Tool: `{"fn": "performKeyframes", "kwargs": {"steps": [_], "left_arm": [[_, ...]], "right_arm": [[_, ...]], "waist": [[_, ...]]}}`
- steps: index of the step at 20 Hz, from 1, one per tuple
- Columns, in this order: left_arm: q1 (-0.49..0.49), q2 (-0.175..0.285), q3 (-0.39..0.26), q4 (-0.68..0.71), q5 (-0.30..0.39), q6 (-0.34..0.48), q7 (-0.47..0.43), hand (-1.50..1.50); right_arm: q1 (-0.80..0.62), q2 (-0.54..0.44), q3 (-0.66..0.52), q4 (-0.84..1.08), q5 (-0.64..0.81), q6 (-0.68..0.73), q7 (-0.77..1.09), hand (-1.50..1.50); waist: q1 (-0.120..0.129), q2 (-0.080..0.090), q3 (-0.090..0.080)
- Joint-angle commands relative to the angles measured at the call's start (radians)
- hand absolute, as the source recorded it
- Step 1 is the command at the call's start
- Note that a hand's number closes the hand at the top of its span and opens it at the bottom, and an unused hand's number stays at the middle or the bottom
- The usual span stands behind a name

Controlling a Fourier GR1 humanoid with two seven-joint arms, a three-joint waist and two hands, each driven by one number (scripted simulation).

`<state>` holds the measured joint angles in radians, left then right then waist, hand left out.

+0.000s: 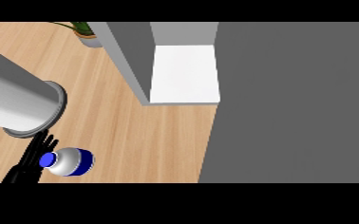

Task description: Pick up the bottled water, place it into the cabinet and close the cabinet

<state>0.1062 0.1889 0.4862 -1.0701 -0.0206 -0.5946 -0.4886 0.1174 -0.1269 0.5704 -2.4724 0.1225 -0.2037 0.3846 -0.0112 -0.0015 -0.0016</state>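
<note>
The water bottle stands on the wooden counter at the lower left, seen from above: a blue cap, a pale body and a blue band. My left hand is right beside it on its left, fingers fairly straight and pointing away from me, close against the bottle's side without curling round it. A grey round object stands beyond it at the left edge. The cabinet stands open in the middle, showing a white inner shelf. My right hand does not show.
The open cabinet door is a large grey panel filling the right side. The cabinet's grey side wall runs left of the shelf. A potted plant sits at the back left. Bare wooden counter lies between bottle and cabinet.
</note>
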Motion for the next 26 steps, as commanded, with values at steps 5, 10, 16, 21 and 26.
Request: {"fn": "performKeyframes", "kwargs": {"steps": [5,10,16,21,26], "left_arm": [[-0.121,0.040,-0.011,0.275,-0.044,0.035,-0.190,-1.50],[-0.132,0.064,-0.033,0.409,-0.077,0.059,-0.345,-1.50],[-0.294,0.067,-0.019,0.568,-0.047,0.118,-0.374,-1.50],[-0.291,0.037,-0.063,0.587,-0.048,0.082,-0.418,1.50],[-0.322,0.028,-0.116,0.546,-0.063,0.086,-0.420,1.50]], "right_arm": [[-0.028,-0.054,-0.079,-0.140,0.046,-0.001,0.102,-1.50],[0.019,-0.081,-0.058,-0.137,0.035,-0.002,0.078,-1.50],[-0.063,-0.040,-0.036,-0.052,0.068,-0.029,0.063,-1.50],[-0.012,-0.071,-0.001,-0.067,0.071,-0.033,0.039,-1.50],[0.003,-0.091,-0.004,-0.108,0.064,-0.043,0.051,-1.50]], "waist": [[0.001,0.002,0.000],[0.002,0.001,0.000],[-0.001,0.003,-0.001],[-0.006,0.002,-0.001],[-0.005,0.000,0.000]]}}
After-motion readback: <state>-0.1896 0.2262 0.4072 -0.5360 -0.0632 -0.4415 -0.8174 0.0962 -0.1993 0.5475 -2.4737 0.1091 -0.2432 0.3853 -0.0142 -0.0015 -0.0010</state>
